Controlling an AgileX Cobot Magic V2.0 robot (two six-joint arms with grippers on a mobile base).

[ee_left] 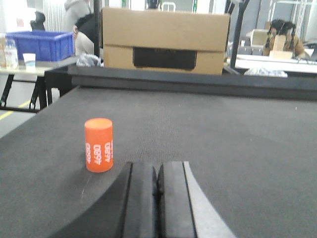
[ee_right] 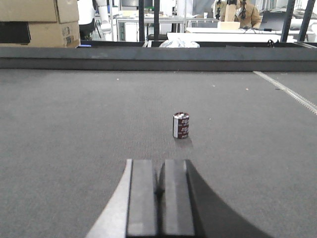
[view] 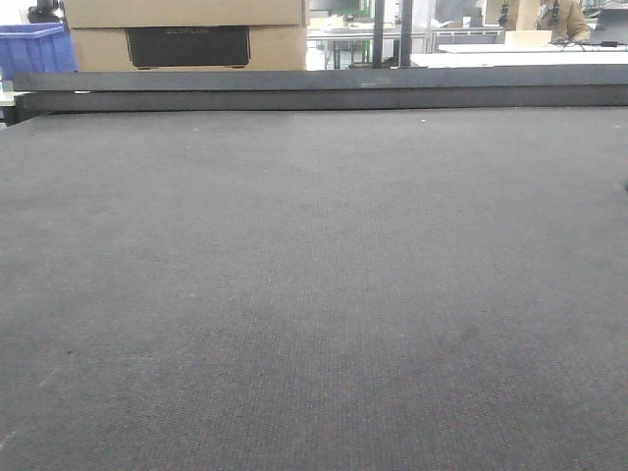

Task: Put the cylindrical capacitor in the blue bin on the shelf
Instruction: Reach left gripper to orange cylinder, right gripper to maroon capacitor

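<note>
Capacitor (ee_right: pixel 181 125), a small dark cylinder with a silvery top, stands upright on the dark grey desk (ee_right: pixel 74 124), its long axis vertical. In the right wrist view it sits ahead of the right gripper (ee_right: pixel 158 167) and a touch to the right, with bare desk between them. The right gripper's fingers (ee_right: pixel 143 193) are pressed together with nothing held. The left gripper (ee_left: pixel 157 171) is likewise clenched and empty. Ahead of it and to its left stands an orange cylinder (ee_left: pixel 99 145) printed 4680, which looks to be a different part.

The right arm seems the nearer one for the pick, and its fingers would need to part first. The front view shows only desk, with neither cylinder nor either arm in frame, so how the two cylinders lie relative to each other cannot be told. No steel shelf is visible. A blue crate (ee_left: pixel 39 44) sits in the background beyond the desk's left edge; whether it is the target bin is unclear.
</note>
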